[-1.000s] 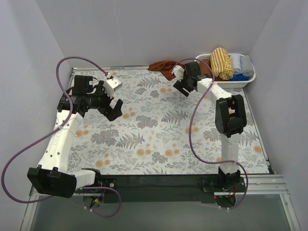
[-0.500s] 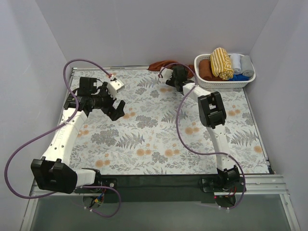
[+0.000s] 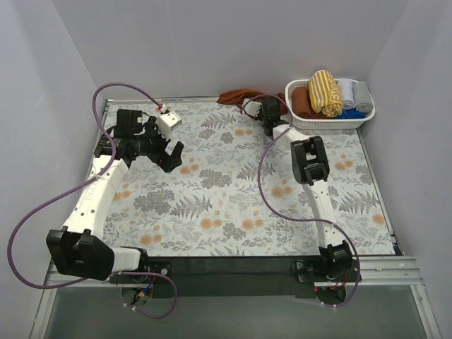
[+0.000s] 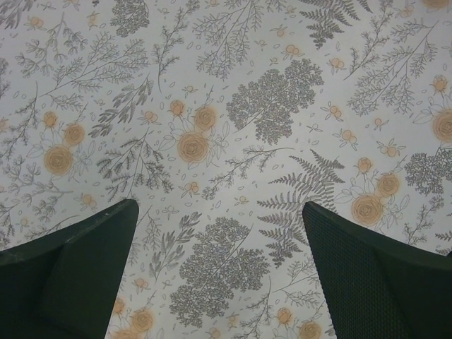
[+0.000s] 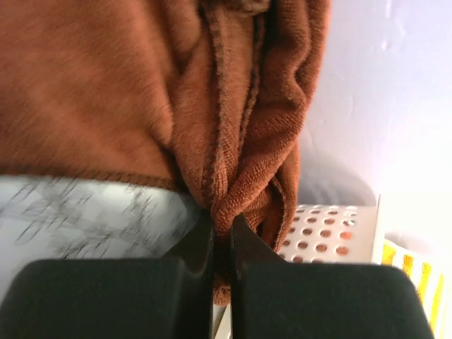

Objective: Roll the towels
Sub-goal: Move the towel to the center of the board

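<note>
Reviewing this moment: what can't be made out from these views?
1. Top view: fingertips of the right gripper, hidden by its own wrist.
2. Right wrist view: rust-brown towel, cut off by the top and left edges.
3. Top view: blue roll, mostly hidden by the basket wall.

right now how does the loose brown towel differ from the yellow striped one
The brown towel lies crumpled at the far edge of the table; the yellow striped towel sits rolled in the white basket. The brown towel is plain and pinched in the right gripper's shut jaws; the yellow one is untouched. Both are cloth.
</note>
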`<action>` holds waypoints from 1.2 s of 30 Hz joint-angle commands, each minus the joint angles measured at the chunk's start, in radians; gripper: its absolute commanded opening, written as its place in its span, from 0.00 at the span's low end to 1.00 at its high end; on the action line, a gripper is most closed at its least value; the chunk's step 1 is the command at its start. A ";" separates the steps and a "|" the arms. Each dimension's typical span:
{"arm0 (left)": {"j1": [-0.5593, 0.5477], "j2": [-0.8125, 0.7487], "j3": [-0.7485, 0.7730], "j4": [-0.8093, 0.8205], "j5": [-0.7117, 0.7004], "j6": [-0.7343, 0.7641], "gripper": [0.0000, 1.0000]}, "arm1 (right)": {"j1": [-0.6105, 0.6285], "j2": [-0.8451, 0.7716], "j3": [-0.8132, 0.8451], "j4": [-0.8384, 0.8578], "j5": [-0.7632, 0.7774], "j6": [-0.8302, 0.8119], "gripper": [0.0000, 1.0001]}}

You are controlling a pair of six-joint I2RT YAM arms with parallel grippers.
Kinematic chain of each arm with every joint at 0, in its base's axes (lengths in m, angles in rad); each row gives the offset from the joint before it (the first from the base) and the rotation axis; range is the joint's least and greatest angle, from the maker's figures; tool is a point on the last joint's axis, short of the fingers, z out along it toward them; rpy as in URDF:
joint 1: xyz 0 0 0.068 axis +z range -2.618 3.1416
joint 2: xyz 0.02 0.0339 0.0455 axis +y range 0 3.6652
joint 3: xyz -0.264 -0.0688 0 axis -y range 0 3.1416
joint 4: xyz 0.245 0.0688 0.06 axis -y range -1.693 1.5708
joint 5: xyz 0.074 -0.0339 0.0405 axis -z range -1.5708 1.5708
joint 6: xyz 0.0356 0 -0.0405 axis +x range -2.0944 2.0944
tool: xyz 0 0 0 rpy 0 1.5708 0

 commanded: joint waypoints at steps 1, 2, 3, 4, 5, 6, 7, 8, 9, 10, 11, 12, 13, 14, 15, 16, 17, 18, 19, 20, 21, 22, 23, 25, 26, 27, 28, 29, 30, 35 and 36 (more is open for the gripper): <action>0.007 -0.006 0.050 0.020 -0.058 -0.025 0.98 | 0.039 -0.165 -0.125 -0.124 -0.092 0.060 0.01; 0.007 -0.006 0.051 0.023 -0.072 -0.031 0.98 | 0.051 -0.213 -0.157 -0.154 -0.120 0.078 0.01; 0.009 -0.004 0.059 0.030 -0.069 -0.040 0.98 | 0.080 -0.309 -0.229 -0.203 -0.144 0.126 0.01; 0.012 -0.004 0.062 0.035 -0.062 -0.043 0.98 | 0.094 -0.357 -0.257 -0.247 -0.205 0.147 0.01; 0.012 -0.004 0.063 0.046 -0.040 -0.045 0.98 | 0.109 -0.401 -0.281 -0.287 -0.235 0.170 0.01; 0.013 -0.001 0.065 0.068 -0.031 -0.052 0.98 | 0.138 -0.482 -0.321 -0.365 -0.276 0.201 0.01; 0.018 0.007 0.068 0.079 -0.011 -0.055 0.98 | 0.152 -0.518 -0.332 -0.413 -0.298 0.256 0.01; 0.019 0.016 0.074 0.089 0.010 -0.057 0.98 | 0.175 -0.553 -0.343 -0.466 -0.336 0.285 0.01; 0.021 0.030 0.092 0.095 0.059 -0.051 0.98 | 0.186 -0.621 -0.355 -0.561 -0.383 0.307 0.01; 0.024 0.051 0.099 0.098 0.073 -0.045 0.98 | 0.197 -0.652 -0.389 -0.600 -0.396 0.369 0.01; 0.027 0.063 0.103 0.098 0.086 -0.040 0.98 | 0.213 -0.681 -0.398 -0.651 -0.418 0.393 0.01; 0.030 0.073 0.108 0.083 0.113 -0.031 0.98 | 0.223 -0.739 -0.407 -0.773 -0.491 0.407 0.01; 0.036 0.086 0.102 0.079 0.116 -0.020 0.98 | 0.233 -0.771 -0.450 -0.824 -0.523 0.430 0.01; 0.041 0.088 0.091 0.084 0.113 -0.025 0.97 | 0.253 -0.808 -0.482 -0.865 -0.549 0.430 0.01; 0.044 0.091 0.079 0.089 0.118 -0.037 0.97 | 0.264 -0.893 -0.534 -0.930 -0.621 0.427 0.01; 0.053 0.096 0.070 0.083 0.135 -0.051 0.97 | 0.273 -0.946 -0.658 -0.941 -0.654 0.422 0.01; 0.056 0.096 0.065 0.072 0.148 -0.052 0.96 | 0.289 -1.003 -0.744 -0.939 -0.684 0.396 0.01; 0.059 0.096 0.060 0.057 0.159 -0.054 0.96 | 0.293 -1.103 -0.819 -0.933 -0.709 0.385 0.01; 0.068 0.093 0.044 0.050 0.178 -0.055 0.96 | 0.293 -1.144 -0.885 -0.932 -0.756 0.376 0.01; 0.071 0.085 0.033 0.044 0.184 -0.049 0.96 | 0.293 -1.182 -1.011 -0.927 -0.764 0.381 0.01; 0.076 0.079 0.019 0.030 0.199 -0.040 0.96 | 0.295 -1.237 -1.054 -0.921 -0.764 0.387 0.01; 0.078 0.076 -0.001 0.026 0.225 -0.022 0.93 | 0.292 -1.262 -1.097 -0.919 -0.752 0.400 0.01; 0.078 0.068 -0.033 0.007 0.266 0.015 0.92 | 0.283 -1.284 -1.128 -0.921 -0.755 0.417 0.01; 0.076 0.053 -0.076 -0.051 0.309 0.200 0.88 | 0.280 -1.342 -1.210 -0.915 -0.746 0.463 0.01; 0.072 0.053 -0.093 -0.060 0.305 0.237 0.86 | 0.278 -1.354 -1.231 -0.907 -0.729 0.479 0.01; 0.068 0.072 -0.117 -0.089 0.303 0.336 0.84 | 0.276 -1.367 -1.268 -0.906 -0.700 0.500 0.01; 0.055 0.089 -0.122 -0.114 0.300 0.387 0.78 | 0.275 -1.368 -1.280 -0.907 -0.691 0.508 0.01; 0.046 0.106 -0.127 -0.137 0.296 0.444 0.75 | 0.272 -1.371 -1.294 -0.909 -0.679 0.520 0.01; 0.036 0.123 -0.142 -0.161 0.288 0.502 0.73 | 0.270 -1.376 -1.306 -0.912 -0.666 0.531 0.10; 0.004 0.134 -0.236 -0.054 0.287 0.462 0.65 | 0.258 -1.440 -1.279 -0.973 -0.631 0.566 0.44; 0.002 0.136 -0.251 -0.007 0.297 0.433 0.65 | 0.257 -1.448 -1.258 -0.990 -0.643 0.560 0.49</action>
